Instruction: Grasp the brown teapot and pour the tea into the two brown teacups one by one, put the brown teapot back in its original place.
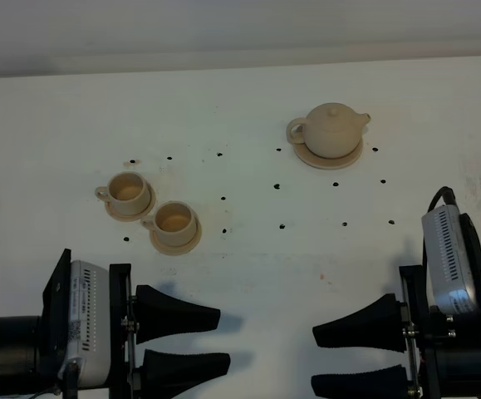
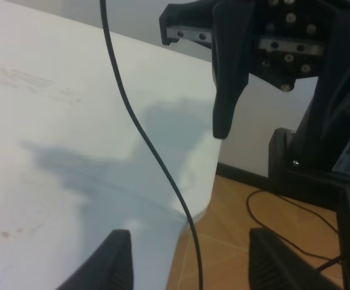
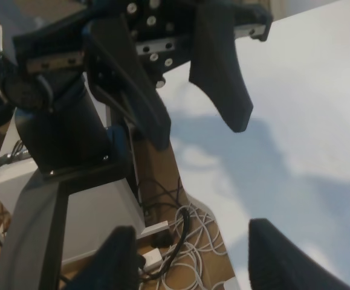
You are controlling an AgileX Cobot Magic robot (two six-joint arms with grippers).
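- Your white counter [image 1: 240, 91] fills the overhead frame.
- Your left hand [image 1: 223, 338] lies level at the lower left, fingers pointing toward the frame's centre, jaws part open with nothing between them.
- Your right hand [image 1: 315, 359] faces it from the lower right, jaws also part open and empty.
- The brown teapot [image 1: 333, 129] stands upright at the upper right on its wide saucer [image 1: 330, 163], well apart from both hands.
- The upper teacup [image 1: 129, 189] and lower teacup [image 1: 174, 218] sit left of centre, each on a small saucer, just beside each other.
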